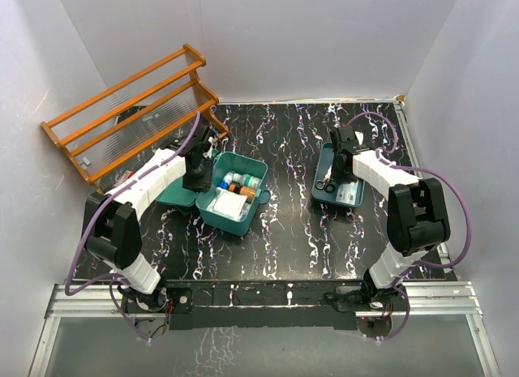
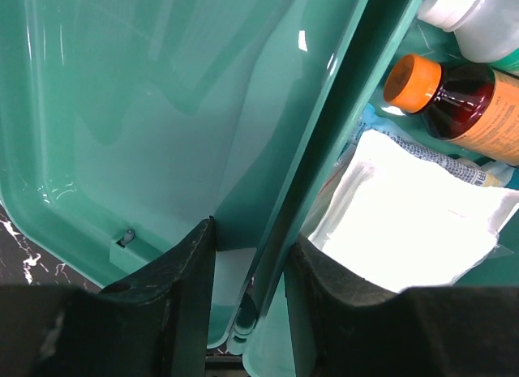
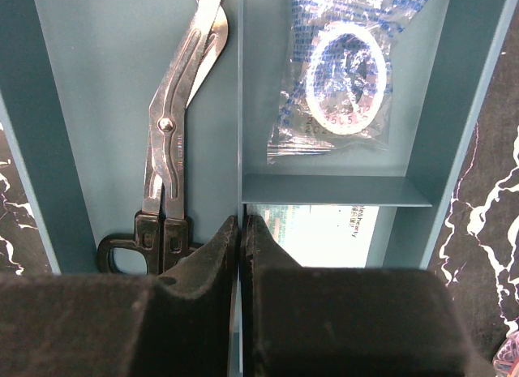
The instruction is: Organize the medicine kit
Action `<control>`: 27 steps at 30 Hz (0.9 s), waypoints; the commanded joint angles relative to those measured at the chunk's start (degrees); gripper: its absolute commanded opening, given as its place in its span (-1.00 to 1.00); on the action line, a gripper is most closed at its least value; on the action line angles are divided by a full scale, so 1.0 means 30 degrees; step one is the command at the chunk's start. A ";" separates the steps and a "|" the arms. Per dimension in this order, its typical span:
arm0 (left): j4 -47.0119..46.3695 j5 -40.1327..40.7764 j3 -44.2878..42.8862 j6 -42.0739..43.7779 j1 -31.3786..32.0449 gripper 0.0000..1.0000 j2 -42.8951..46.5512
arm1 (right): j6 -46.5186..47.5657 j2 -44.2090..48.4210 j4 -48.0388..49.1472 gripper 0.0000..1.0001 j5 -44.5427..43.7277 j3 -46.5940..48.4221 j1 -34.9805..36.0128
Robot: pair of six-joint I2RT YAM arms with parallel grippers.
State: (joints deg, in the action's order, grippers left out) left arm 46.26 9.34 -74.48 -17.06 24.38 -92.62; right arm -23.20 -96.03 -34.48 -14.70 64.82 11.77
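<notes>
I'm looking down at a black marbled table (image 1: 308, 231) boxed in by white walls, with an orange wooden rack (image 1: 130, 109) leaning at the far left. The medicine kit (image 1: 253, 217) sits left of centre, its lid (image 1: 174, 194) swung open towards the left arm. From above, the left gripper (image 1: 197, 176) is just a dark block over the hinge side. Its wrist camera shows more: the fingers (image 2: 195, 296) straddle the kit's edge where lid and box meet, drawn in tight against it. That view also shows a brown bottle (image 2: 462, 101) with an orange cap and a white gauze pad (image 2: 405, 223) inside the box.

To the right lies a shallow divided tray (image 1: 323, 194), well apart from the kit, with the right gripper (image 1: 344, 168) above it. The right wrist view shows its fingers pressed together in line with the tray's divider, scissors (image 3: 174, 126) in one compartment and a bagged white roll (image 3: 349, 77) in the next. I can't make out whether anything is held.
</notes>
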 commanded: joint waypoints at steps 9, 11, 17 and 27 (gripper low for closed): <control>-0.1108 -0.4923 -0.2808 -0.2024 0.0160 -0.37 -0.1359 | -0.0967 0.1118 -0.0733 -1.00 -0.0698 0.2694 -0.0027; -0.1512 -0.6139 -0.2984 -0.1888 0.0167 -0.27 -0.1566 | -0.1092 0.1225 -0.0929 -1.00 -0.0725 0.3123 -0.0027; -0.2987 -0.9226 -0.3501 -0.1558 0.0164 0.02 -0.2138 | -0.1357 0.1439 -0.1772 -1.00 -0.0461 0.4741 -0.0027; -0.2859 -0.6819 -0.4323 -0.2285 0.0136 0.18 -0.2207 | -0.2080 0.0614 -0.4452 -1.00 0.0007 0.8754 0.0607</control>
State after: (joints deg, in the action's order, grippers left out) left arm 36.45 -17.43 -84.79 -21.85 24.60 -100.77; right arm -27.62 -95.29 -45.76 -14.13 84.33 12.14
